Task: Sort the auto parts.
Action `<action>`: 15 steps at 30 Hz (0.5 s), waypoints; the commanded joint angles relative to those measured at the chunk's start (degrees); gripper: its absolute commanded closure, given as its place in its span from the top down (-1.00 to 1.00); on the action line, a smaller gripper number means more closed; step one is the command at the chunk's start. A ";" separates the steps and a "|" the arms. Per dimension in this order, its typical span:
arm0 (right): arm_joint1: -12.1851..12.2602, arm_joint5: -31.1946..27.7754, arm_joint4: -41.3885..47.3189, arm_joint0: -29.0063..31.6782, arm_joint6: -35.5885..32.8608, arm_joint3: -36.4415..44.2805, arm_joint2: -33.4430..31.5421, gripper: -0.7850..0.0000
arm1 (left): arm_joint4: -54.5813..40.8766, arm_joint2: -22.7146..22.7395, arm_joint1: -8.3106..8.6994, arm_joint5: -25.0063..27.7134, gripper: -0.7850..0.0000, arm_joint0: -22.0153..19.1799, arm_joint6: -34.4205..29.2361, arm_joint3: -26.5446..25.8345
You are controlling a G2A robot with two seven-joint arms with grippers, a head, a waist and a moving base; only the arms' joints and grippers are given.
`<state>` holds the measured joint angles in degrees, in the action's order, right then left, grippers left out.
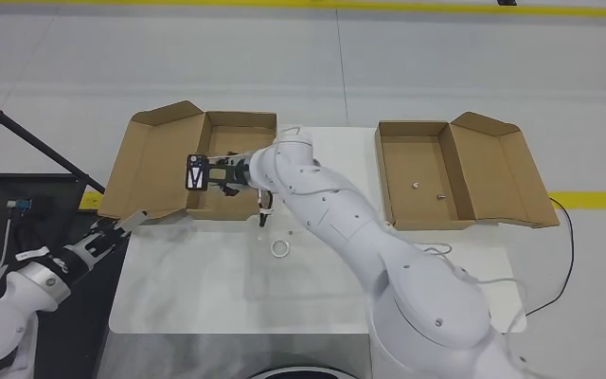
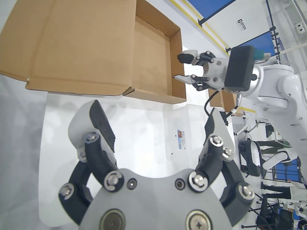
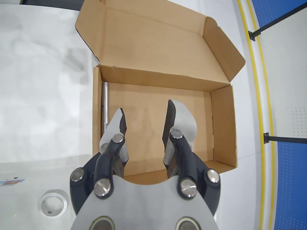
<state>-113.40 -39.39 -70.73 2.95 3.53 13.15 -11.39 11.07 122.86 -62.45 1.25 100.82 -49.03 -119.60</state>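
- My left gripper [image 1: 133,220] is spread wide and empty, just beside the flap of the left cardboard box [image 1: 156,161].
- My right gripper [image 3: 145,107] hangs over that box, parted and empty, with a metal rod [image 3: 104,106] beneath one finger.
- A metal ring [image 3: 52,204] lies on the table back by its wrist.

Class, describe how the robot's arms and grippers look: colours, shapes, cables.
Right arm and left arm: glossy white, rounded. Left gripper and right gripper: grey plate, black linkages, silver bolts, white fingers with black pads. A black cable hangs from the right gripper.
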 commanded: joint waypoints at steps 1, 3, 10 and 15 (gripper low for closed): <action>0.33 -0.70 -0.82 -0.59 1.61 0.49 0.00 -0.04 | 0.08 -0.40 0.08 0.04 1.00 -0.23 0.03 0.07; 0.79 -1.59 -1.69 -1.19 3.70 1.26 -0.06 -0.04 | 0.14 -0.94 0.18 0.02 1.00 -0.53 -0.03 0.16; 2.99 -5.25 -5.28 -2.67 9.47 5.10 -0.14 -0.04 | 0.57 -2.46 0.55 -0.08 1.00 -1.78 -0.14 0.37; 5.08 -7.11 -7.13 -3.05 9.87 9.38 -0.75 -0.04 | 0.80 -3.20 0.81 -0.25 1.00 -2.62 -0.07 0.77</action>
<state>-108.67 -46.24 -77.51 -0.04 13.82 21.86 -12.07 11.88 119.75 -61.68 1.02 98.34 -49.14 -118.91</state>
